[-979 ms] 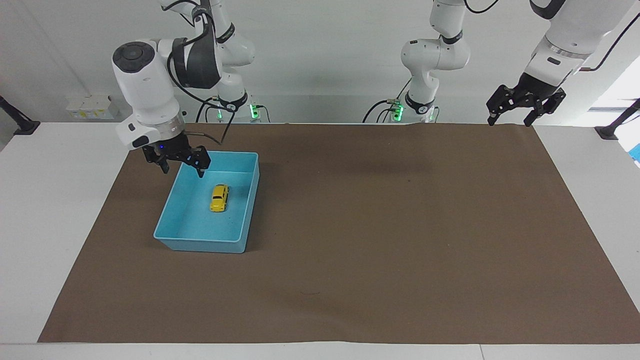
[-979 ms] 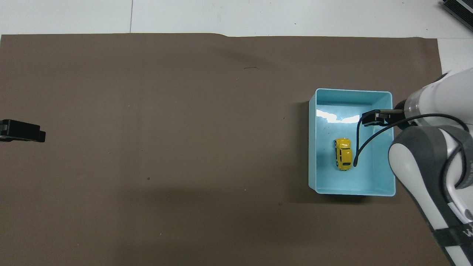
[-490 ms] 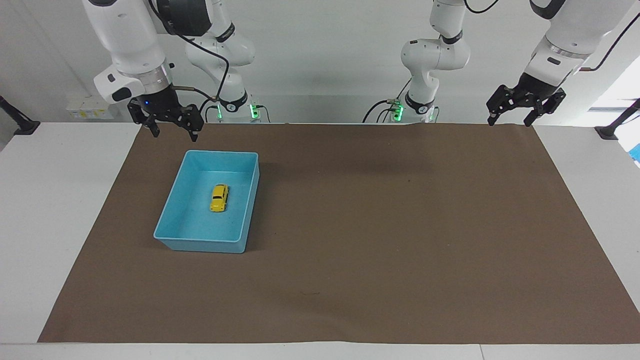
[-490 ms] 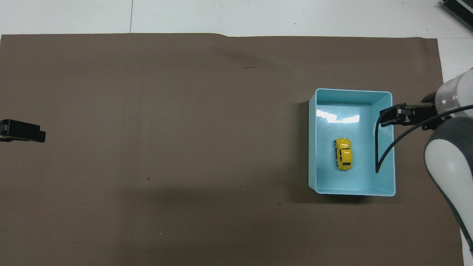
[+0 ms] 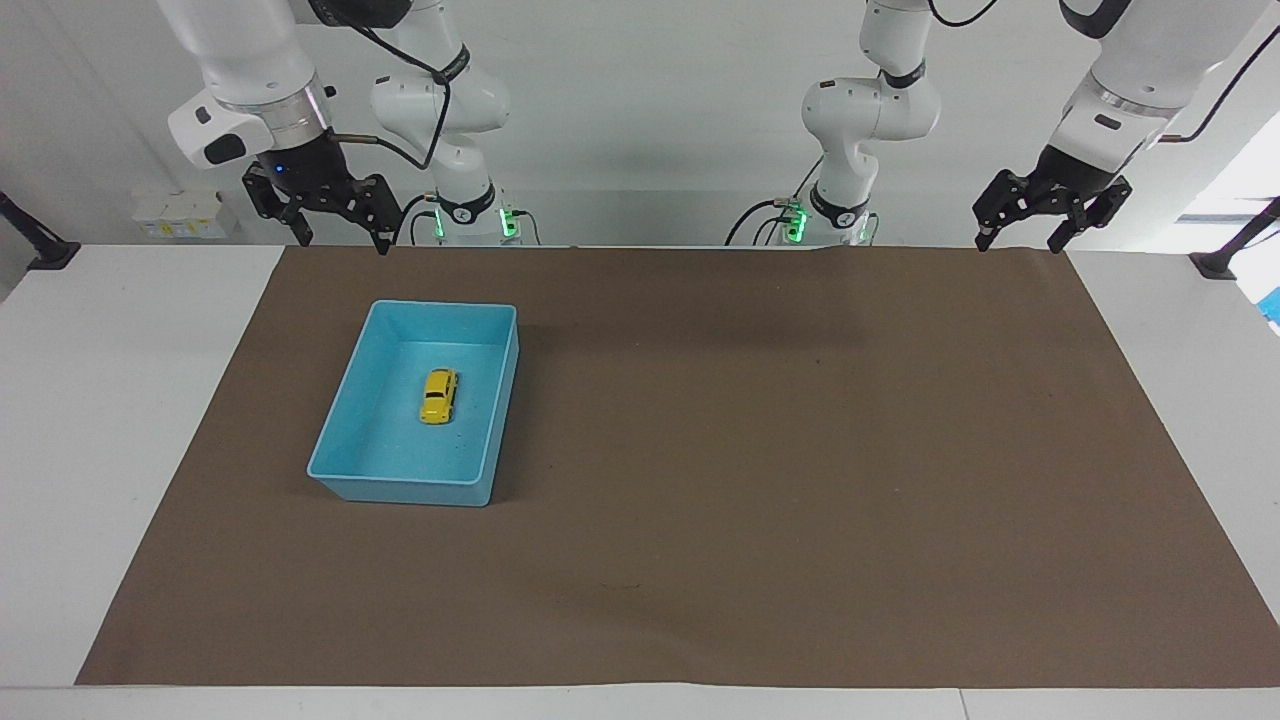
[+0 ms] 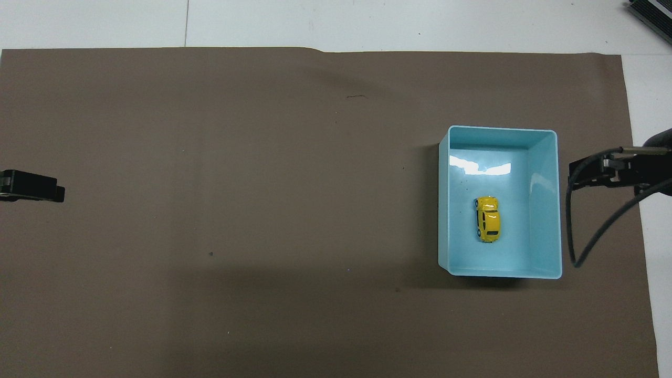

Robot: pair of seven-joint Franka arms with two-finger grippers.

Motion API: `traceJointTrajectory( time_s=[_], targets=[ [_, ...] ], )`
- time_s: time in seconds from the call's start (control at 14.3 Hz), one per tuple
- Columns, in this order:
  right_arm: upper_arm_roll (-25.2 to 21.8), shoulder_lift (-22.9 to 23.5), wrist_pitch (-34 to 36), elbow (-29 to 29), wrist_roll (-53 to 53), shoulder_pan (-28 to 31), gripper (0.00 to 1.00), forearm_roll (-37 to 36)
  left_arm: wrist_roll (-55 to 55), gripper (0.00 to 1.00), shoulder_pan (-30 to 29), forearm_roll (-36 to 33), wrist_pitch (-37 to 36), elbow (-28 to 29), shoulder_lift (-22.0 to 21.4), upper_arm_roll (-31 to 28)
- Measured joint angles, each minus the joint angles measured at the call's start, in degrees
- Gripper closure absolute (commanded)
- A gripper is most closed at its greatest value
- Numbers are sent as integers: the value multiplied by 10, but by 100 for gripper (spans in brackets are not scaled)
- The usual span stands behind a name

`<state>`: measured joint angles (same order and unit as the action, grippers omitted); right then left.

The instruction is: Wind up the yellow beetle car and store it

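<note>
The yellow beetle car [image 5: 438,396] [image 6: 487,219] is a small, glossy, round-backed toy with dark windows, and it sits on its wheels on the floor of the blue bin [image 5: 335,447] [image 6: 445,199], roughly at the middle and clear of all four walls. The bin is a smooth, shiny plastic rectangle with rounded corners, a thin rim and an open top; light glints off its floor. It stands on a flat, matte brown mat [image 5: 760,480] [image 6: 236,210] that covers most of the white bench [image 5: 120,420], toward the right arm's end. The right claw [image 5: 342,240] [image 6: 593,173] is black and angular, raised in the air over the right arm's end of the mat, its fingers spread apart with nothing between them and nothing touching them; a dark cable loops from its wrist. The left claw [image 5: 1018,236] [image 6: 31,186] hangs above the mat at the left arm's end, waiting, its fingers likewise apart and empty.
</note>
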<state>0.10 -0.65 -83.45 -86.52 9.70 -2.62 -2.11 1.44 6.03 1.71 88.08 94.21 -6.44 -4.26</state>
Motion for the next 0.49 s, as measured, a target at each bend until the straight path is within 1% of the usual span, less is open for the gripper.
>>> traceJointTrajectory(
  time_s=[0.49],
  targets=[
    [0, 0, -3, 0, 0, 0, 0, 0, 0, 0, 0, 0, 0, 0, 0, 0]
  ],
)
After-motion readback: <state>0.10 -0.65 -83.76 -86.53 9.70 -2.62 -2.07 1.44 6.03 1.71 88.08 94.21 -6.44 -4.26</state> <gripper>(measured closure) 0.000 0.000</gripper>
